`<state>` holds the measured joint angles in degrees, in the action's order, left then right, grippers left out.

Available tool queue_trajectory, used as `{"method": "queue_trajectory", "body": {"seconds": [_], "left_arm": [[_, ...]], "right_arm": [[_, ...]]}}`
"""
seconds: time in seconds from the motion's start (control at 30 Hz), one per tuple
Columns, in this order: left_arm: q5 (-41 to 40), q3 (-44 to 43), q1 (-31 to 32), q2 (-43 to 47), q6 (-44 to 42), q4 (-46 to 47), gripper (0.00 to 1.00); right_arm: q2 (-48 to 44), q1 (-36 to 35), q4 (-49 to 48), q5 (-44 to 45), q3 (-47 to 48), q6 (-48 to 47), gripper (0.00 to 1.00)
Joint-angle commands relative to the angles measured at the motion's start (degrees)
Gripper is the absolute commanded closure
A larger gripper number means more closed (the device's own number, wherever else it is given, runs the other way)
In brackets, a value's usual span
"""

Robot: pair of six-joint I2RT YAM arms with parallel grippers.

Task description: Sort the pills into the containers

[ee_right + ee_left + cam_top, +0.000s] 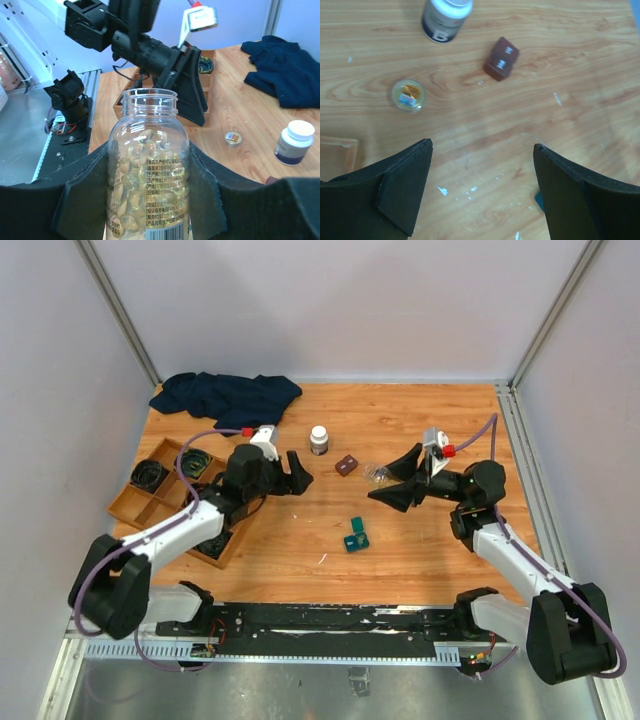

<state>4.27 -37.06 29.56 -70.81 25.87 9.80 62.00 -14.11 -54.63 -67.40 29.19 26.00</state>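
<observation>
We work at a wooden table [420, 550] with a dark blue cloth [225, 397] bunched at its far left corner. A tray [133, 504] sits at the left edge, with dark coiled items in some of its compartments.

Our left gripper [482, 146] hangs over the bare wood left of centre, its jaws wide apart and holding nothing. Our right gripper [148, 170] is clamped on the sides of a clear bottle [148, 125], which is uncapped, with its mouth uppermost in the right wrist view.

A white bottle [319, 439] stands capped on the table beyond the left gripper. A brown case [346, 466] lies just to its right.

The teal case [356, 537] lies between the two grippers and nearer the near edge, apart from both. It looks open, though we cannot be sure.

A round lid [408, 95] with something orange in it lies near the white bottle. Yellow pills [131, 190] fill much of the clear bottle.
</observation>
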Motion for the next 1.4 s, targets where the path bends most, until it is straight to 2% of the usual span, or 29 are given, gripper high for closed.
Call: {"method": "queue_trajectory", "body": {"seconds": [0.0, 0.07, 0.27, 0.33, 0.5, 0.7, 1.37], "left_arm": [[-3.94, -6.77, -1.43, -8.84, -4.12, -5.97, 0.14], [-7.08, -10.08, -1.44, -13.64, -5.15, -7.92, 0.15], [-14.89, -20.39, -1.44, -26.93, -8.81, -13.65, 0.25], [-16.00, -23.30, -1.44, -29.75, -9.81, -15.22, 0.29], [-18.34, -28.32, -1.43, -34.45, -11.53, -17.16, 0.31], [-17.66, -31.05, -1.43, -37.57, -12.16, -18.83, 0.34], [-16.58, -32.76, -1.44, -40.07, -12.13, -20.35, 0.51]], "right_arm": [[-1.71, 2.15, -1.51, -1.04, 0.50, -0.86, 0.99], [-1.48, 2.57, 1.39, -1.53, 1.42, -1.96, 0.99], [-0.76, 3.00, 1.01, -2.16, 1.36, -1.69, 0.99], [-0.34, 2.97, 0.94, -2.28, 1.45, -1.57, 0.99], [0.44, 2.99, 0.24, -2.55, 1.53, -0.95, 0.99], [0.84, 3.24, -0.03, -2.72, 1.53, -0.78, 0.99], [1.03, 4.31, -1.17, -2.65, 1.39, 0.63, 0.99]]}}
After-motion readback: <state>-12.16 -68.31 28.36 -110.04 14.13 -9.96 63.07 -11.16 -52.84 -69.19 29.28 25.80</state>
